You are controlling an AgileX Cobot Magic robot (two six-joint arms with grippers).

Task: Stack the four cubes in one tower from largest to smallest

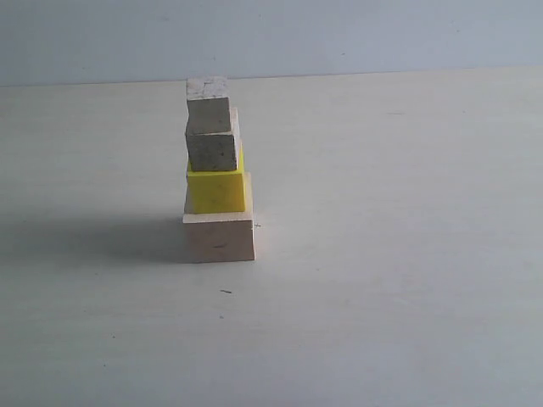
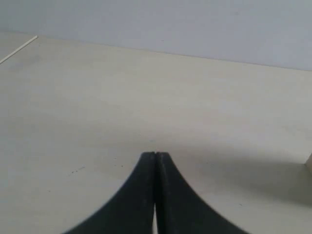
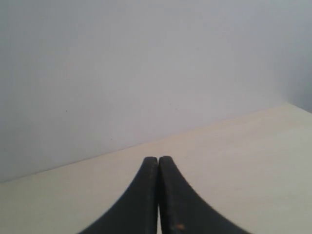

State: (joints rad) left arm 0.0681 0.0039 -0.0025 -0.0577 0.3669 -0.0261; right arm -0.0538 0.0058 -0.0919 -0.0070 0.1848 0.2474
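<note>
A tower [image 1: 216,174] stands on the table in the exterior view. Its base is the large pale wooden cube [image 1: 219,236], with the bright yellow cube [image 1: 215,189] on it, then a small grey cube [image 1: 212,148], and the smallest cube [image 1: 208,106] on top, turned slightly. Neither arm shows in the exterior view. In the left wrist view my left gripper [image 2: 155,155] is shut with nothing in it, low over the bare table; a corner of the large cube [image 2: 309,162] shows at the frame's edge. My right gripper [image 3: 158,159] is shut and empty, facing the wall.
The pale tabletop [image 1: 382,254] runs back to a grey wall [image 1: 339,34]. The tower casts a shadow [image 1: 93,237] to its left. A thin pale line [image 2: 18,50] marks the table's edge in the left wrist view.
</note>
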